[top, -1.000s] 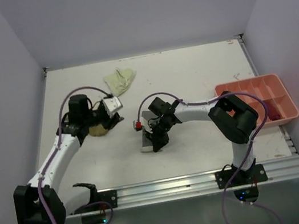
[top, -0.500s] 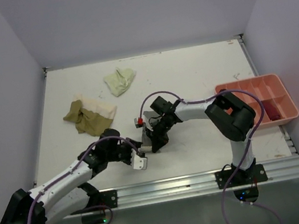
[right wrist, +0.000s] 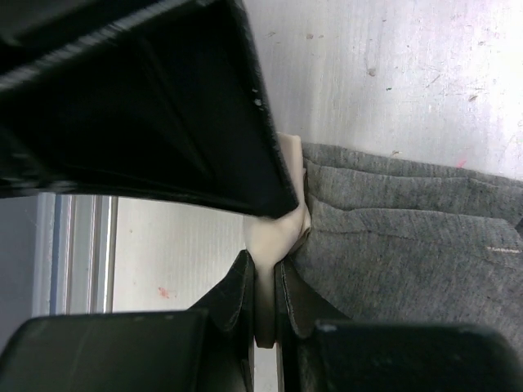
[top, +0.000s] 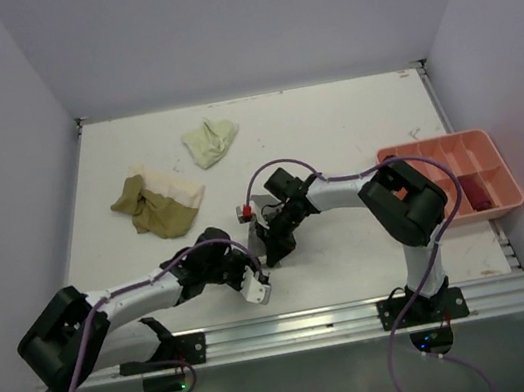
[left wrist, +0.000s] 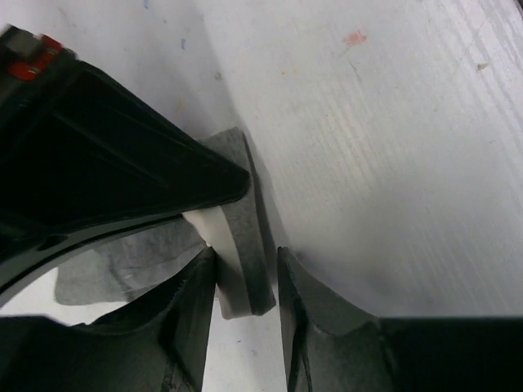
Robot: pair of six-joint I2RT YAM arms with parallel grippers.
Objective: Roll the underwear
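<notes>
Grey underwear (right wrist: 409, 237) laid at middle of table (top: 352, 129), toward near edge. Right gripper (right wrist: 263, 282) clamped on its pale edge. Left gripper (left wrist: 245, 265) held apart, fingers set either side of folded grey edge. Olive-tan underwear (top: 156, 215) and cream underwear (top: 179, 186) heaped toward left edge.

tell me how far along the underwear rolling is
Partly done, by the look of it: a dark red pair lies in the tray. In hand: the grey pair, its pale band pinched by the right gripper, the left gripper straddling its folded edge; whether that one grips is unclear. Left: the olive, cream and yellow-green pairs lie crumpled on the table, unrolled.
</notes>
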